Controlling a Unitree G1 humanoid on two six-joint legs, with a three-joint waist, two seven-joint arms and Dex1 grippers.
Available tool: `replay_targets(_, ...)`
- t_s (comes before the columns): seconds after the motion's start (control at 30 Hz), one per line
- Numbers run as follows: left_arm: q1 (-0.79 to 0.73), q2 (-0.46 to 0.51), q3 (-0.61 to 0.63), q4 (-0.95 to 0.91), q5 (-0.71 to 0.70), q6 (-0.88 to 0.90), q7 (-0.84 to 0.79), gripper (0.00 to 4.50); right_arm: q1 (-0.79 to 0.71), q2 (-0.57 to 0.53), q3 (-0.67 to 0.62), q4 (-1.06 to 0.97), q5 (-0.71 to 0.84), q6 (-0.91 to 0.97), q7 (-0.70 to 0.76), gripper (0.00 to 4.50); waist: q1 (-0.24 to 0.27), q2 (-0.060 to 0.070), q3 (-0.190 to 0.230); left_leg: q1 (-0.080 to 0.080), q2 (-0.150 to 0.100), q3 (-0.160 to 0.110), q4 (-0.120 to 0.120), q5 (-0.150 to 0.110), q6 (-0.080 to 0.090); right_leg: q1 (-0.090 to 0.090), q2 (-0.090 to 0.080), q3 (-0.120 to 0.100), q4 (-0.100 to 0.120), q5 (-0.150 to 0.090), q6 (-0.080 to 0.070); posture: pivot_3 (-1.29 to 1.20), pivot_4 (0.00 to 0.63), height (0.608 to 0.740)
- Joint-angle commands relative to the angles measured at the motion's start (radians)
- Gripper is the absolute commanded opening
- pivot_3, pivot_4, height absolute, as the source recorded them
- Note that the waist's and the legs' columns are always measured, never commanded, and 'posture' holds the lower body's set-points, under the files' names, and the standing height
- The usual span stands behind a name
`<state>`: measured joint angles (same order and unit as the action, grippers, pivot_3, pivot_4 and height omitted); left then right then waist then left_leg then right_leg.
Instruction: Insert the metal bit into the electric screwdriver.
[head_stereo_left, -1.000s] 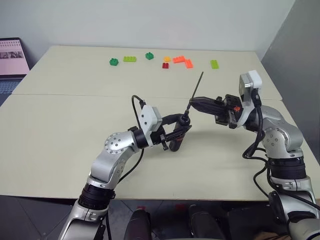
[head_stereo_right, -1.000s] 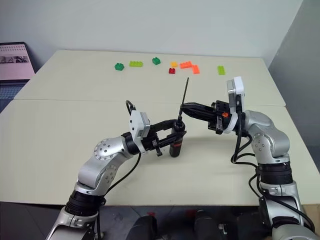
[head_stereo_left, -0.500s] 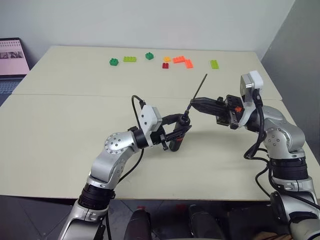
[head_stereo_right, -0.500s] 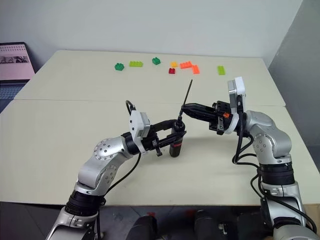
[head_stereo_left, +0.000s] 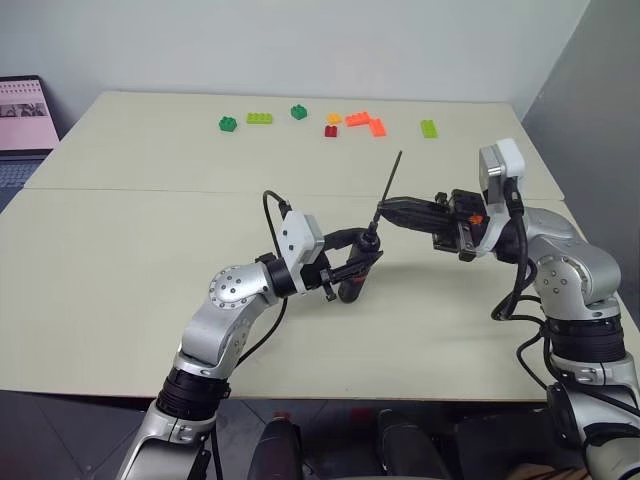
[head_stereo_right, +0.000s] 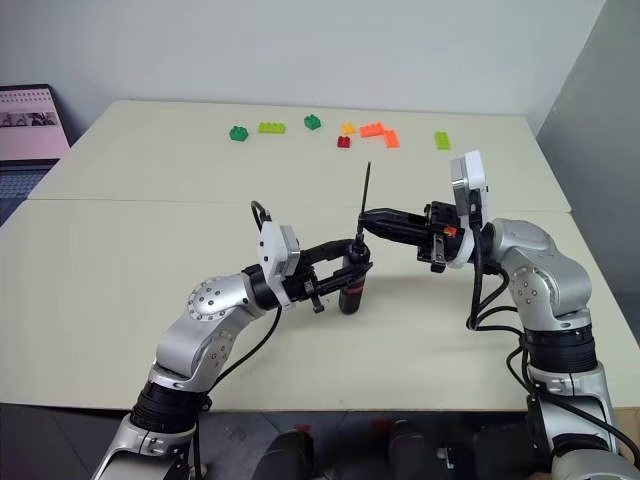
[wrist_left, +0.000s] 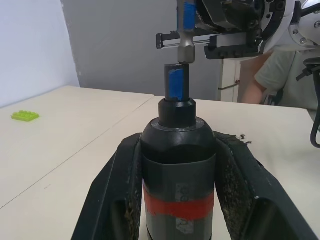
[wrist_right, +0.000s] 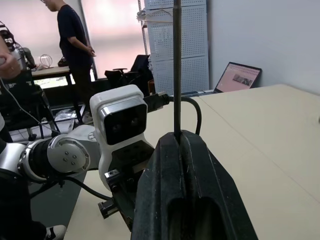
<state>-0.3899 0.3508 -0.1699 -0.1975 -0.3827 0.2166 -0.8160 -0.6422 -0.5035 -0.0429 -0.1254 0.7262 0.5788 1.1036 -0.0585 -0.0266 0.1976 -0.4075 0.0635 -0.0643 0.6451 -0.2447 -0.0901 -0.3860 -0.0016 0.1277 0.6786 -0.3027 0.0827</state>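
Note:
The electric screwdriver (head_stereo_left: 351, 274), black with a red band, stands upright over the table with my left gripper (head_stereo_left: 362, 257) shut around its body. In the left wrist view its blue-marked tip (wrist_left: 175, 82) points up between the fingers (wrist_left: 117, 185). My right gripper (head_stereo_left: 384, 211) reaches in from the right, shut on the metal bit (head_stereo_left: 391, 181). This thin grey rod rises almost upright from the jaws. The bit's lower end (wrist_left: 186, 47) hangs just above the screwdriver's tip, slightly off to one side. The rod (wrist_right: 176, 65) also stands up out of the right gripper's closed fingers.
Several toy bricks lie along the table's far edge: green (head_stereo_left: 229, 123), red (head_stereo_left: 331, 130), orange (head_stereo_left: 366, 122) and lime (head_stereo_left: 429, 128). A laptop (head_stereo_left: 25, 115) sits at the far left. A person (wrist_left: 280, 75) is beyond the table, and another person (wrist_right: 72, 40) stands in the room.
The bit's upper end has swung left, so the rod stands more upright over the screwdriver's tip. The left arm and screwdriver have stayed still.

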Motion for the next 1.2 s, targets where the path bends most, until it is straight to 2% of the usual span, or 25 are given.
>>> replay_targets(0.03, 0.012, 0.016, 0.007, 0.002, 0.034, -0.008, 0.013, 1.64, -0.032, -0.001, -0.028, -0.033, 0.029, 0.007, -0.021, 0.0, 0.0, 0.0, 0.0, 0.0, 0.0, 0.0, 0.0, 0.0, 0.0, 0.0, 0.0, 0.0, 0.0, 0.0, 0.0, 0.0, 0.15, 0.74)
replay_targets(1.2, 0.009, 0.017, 0.007, 0.004, 0.039, -0.008, 0.017, 1.64, -0.006, -0.029, -0.018, -0.074, 0.03, 0.037, -0.019, 0.0, -0.001, 0.0, 0.0, 0.0, 0.0, 0.0, 0.0, 0.0, 0.0, 0.0, 0.0, 0.0, 0.0, 0.0, 0.0, 0.0, 0.15, 0.74)
